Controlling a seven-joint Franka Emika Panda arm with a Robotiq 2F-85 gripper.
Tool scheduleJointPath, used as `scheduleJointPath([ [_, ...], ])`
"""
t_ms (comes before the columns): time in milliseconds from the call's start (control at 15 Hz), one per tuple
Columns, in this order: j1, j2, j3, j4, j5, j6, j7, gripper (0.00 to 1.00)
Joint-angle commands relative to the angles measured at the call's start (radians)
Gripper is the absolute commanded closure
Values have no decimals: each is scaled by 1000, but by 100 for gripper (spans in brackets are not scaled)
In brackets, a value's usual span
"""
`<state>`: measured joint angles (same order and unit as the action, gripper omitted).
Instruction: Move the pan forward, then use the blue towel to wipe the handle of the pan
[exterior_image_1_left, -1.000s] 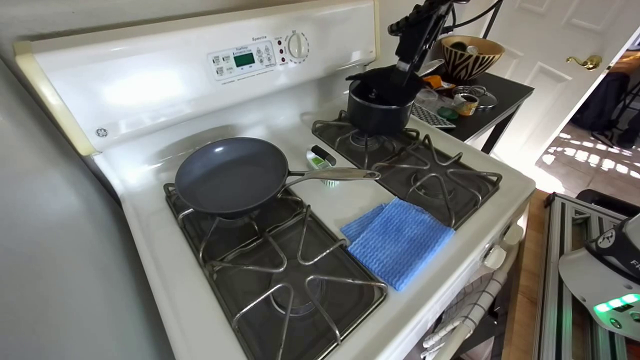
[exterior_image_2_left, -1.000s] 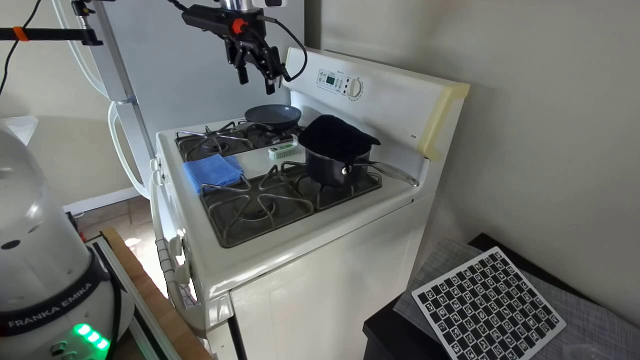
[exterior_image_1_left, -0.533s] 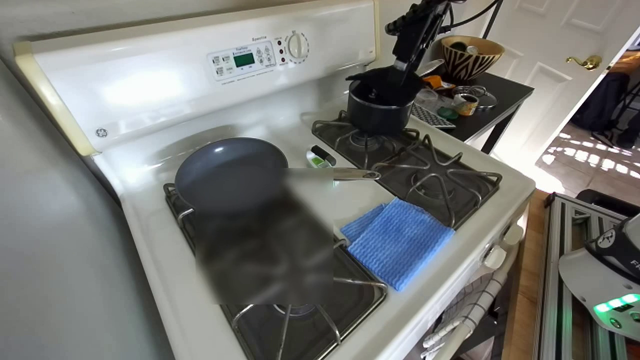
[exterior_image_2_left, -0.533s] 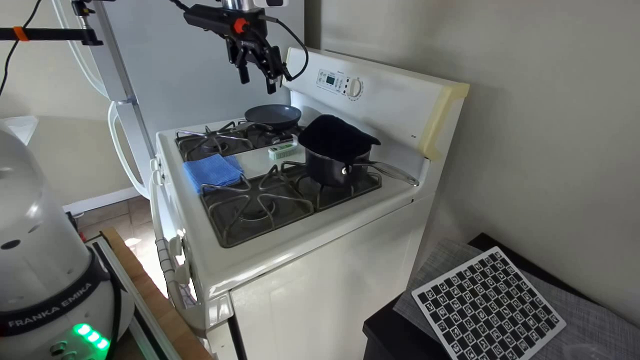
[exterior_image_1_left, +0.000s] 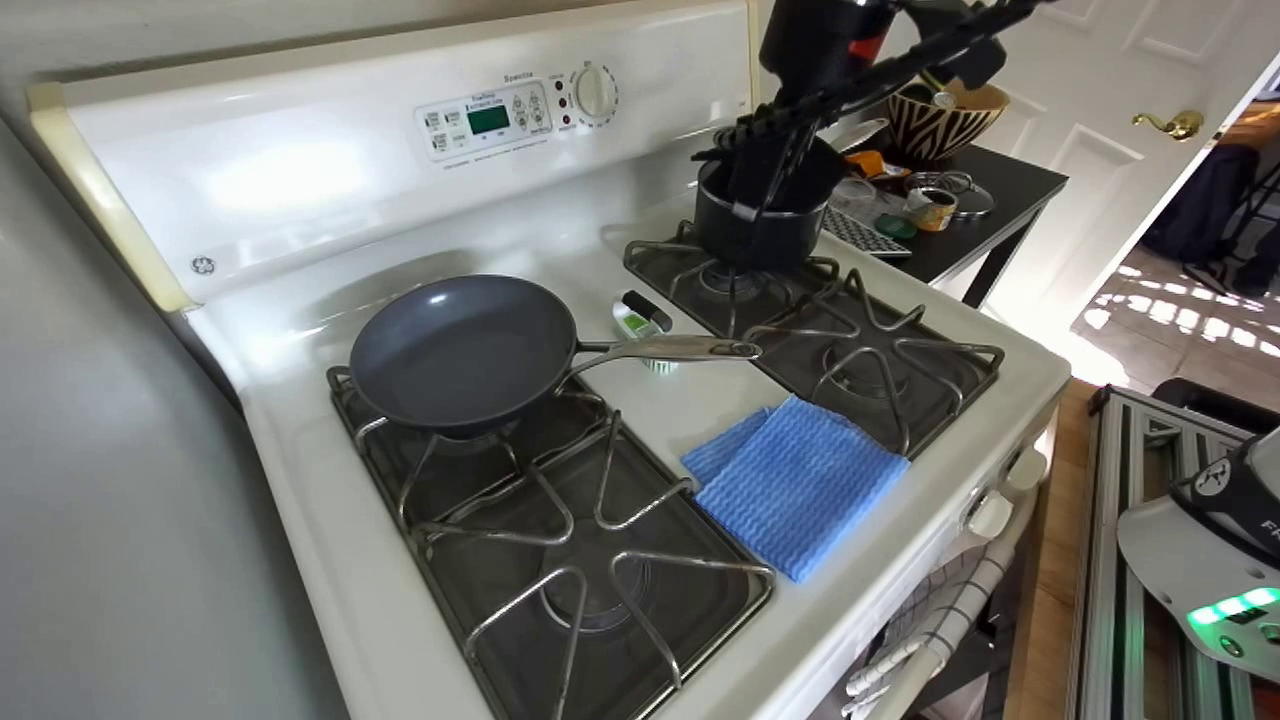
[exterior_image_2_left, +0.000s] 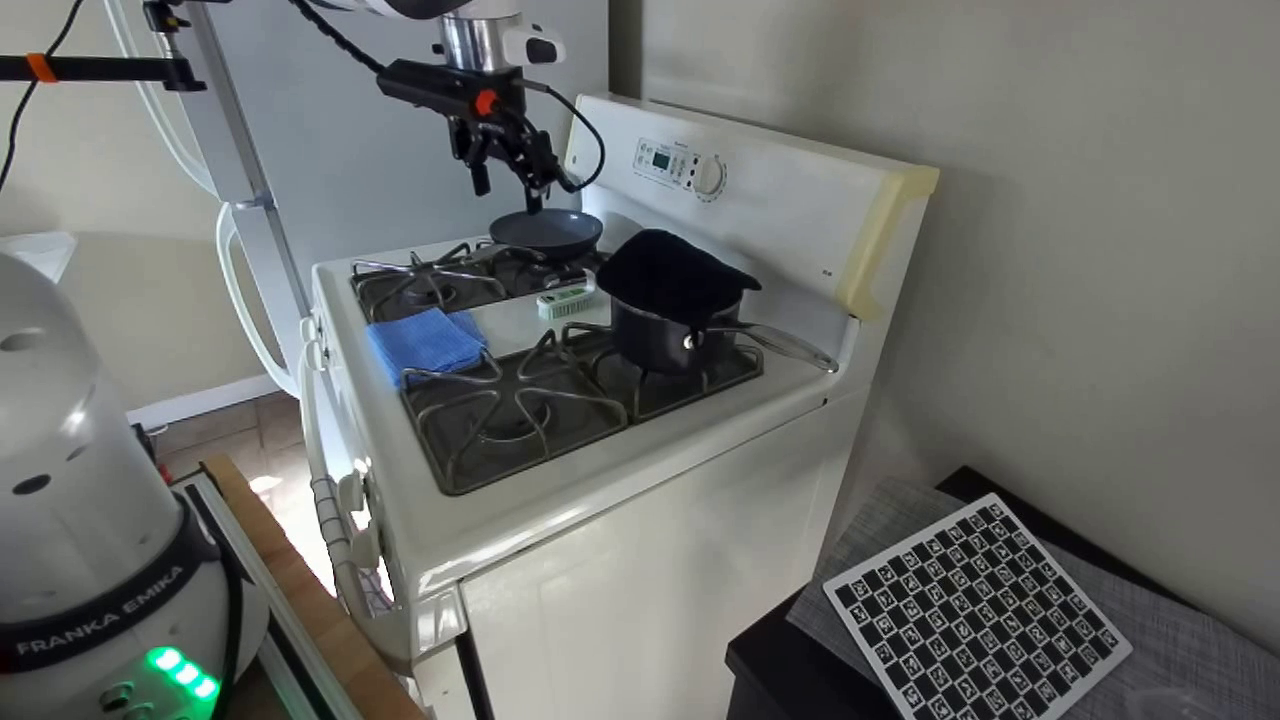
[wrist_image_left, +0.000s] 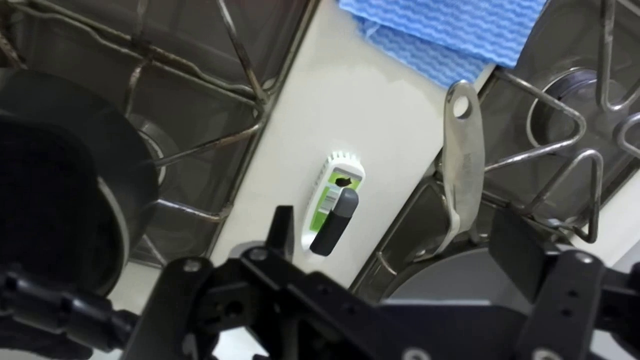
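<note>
The black gripper (wrist_image_left: 397, 235) is held above the white stovetop (wrist_image_left: 370, 115), released, its fingers (wrist_image_left: 281, 230) spread wide apart. Below, a green-and-white brush (wrist_image_left: 320, 212) is seen on that surface. The gray pan (exterior_image_1_left: 465, 350) is set toward the back, its metal handle (exterior_image_1_left: 680, 348) pointed frontward. Near the front edge, the blue towel (exterior_image_1_left: 800, 490) is laid folded. Also at the back, a dark pot (exterior_image_2_left: 660, 335) is placed, a black item (exterior_image_2_left: 675, 275) resting in it.
</note>
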<state>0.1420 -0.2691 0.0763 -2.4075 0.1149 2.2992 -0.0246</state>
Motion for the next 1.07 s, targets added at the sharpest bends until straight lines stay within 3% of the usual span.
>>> scheduleJointPath([
  [0, 21, 107, 26, 32, 26, 46, -19, 0],
  [667, 41, 364, 83, 207, 10, 93, -150, 0],
  [733, 42, 380, 90, 220, 7, 89, -153, 5],
  [800, 42, 393, 96, 231, 4, 90, -161, 23],
  [933, 43, 417, 106, 249, -10, 91, -166, 30],
  [1000, 42, 427, 110, 256, -12, 91, -171, 39],
])
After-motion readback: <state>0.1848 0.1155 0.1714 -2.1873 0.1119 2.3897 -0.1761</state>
